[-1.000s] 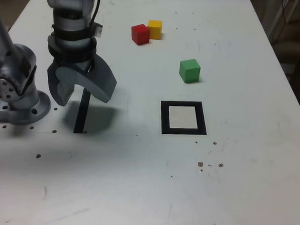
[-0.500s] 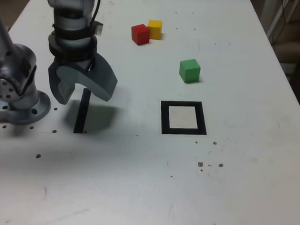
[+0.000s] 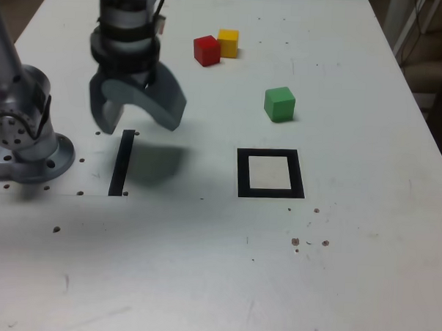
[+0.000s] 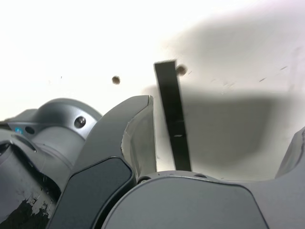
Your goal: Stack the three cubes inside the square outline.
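The red cube (image 3: 206, 50) and the yellow cube (image 3: 228, 43) touch each other at the far side of the white table (image 3: 349, 244). The green cube (image 3: 279, 103) stands alone, just beyond the square outline (image 3: 270, 173), which holds nothing. My gripper (image 3: 138, 120) hangs open and empty above the table, to the exterior view's left of all three cubes and the outline. In the wrist view my gripper (image 4: 224, 138) shows wide jaws with only bare table and a black strip (image 4: 172, 121) between them; no cube shows there.
The arm's grey base (image 3: 24, 138) sits at the exterior view's left edge. A narrow black strip (image 3: 121, 163) lies on the table just below the gripper. Small dark specks (image 3: 306, 242) dot the near part of the table.
My gripper has moved toward the far side and a little to the exterior view's right, off the black strip. Its jaws stay open. The cubes have not moved.
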